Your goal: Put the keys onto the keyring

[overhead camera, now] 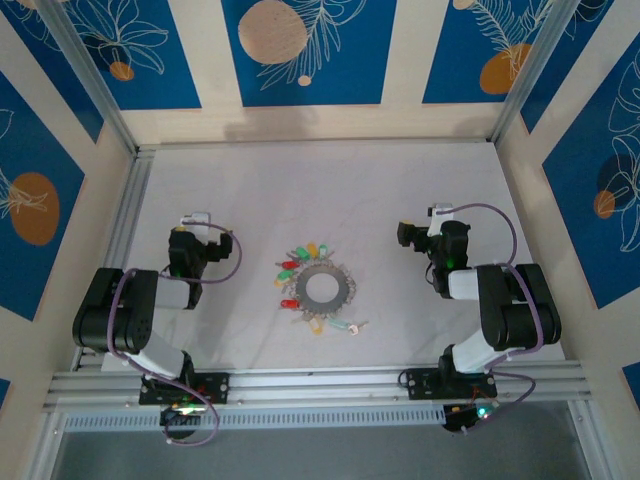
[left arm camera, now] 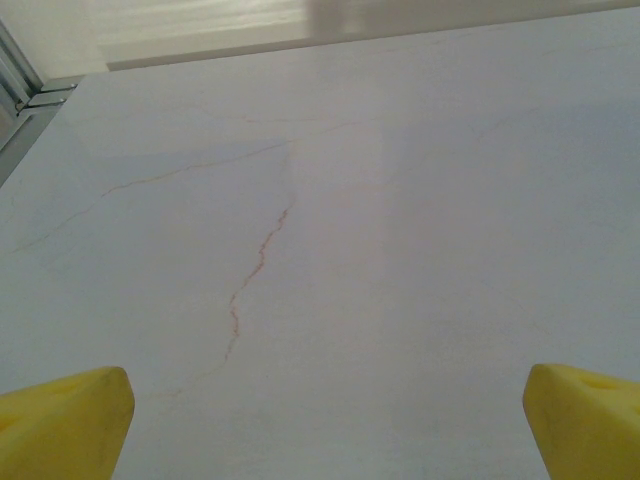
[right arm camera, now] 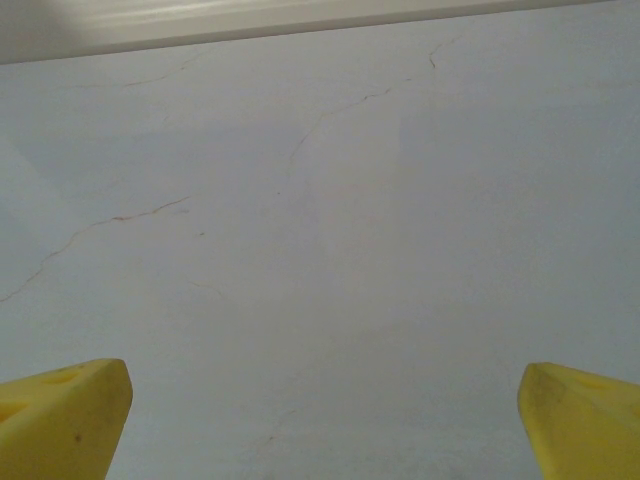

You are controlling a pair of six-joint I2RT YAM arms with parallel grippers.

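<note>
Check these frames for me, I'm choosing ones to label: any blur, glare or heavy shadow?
Top external: even light, no glare; the keyring and keys are small but distinct, with a faint shadow on the back wall. Left wrist: table cracks crisp, left claw tips soft, a bright band along the top. Right wrist: same, right claw tips soft.

White veined table (overhead camera: 250, 190) ringed by blue floral walls (overhead camera: 340, 70).
</note>
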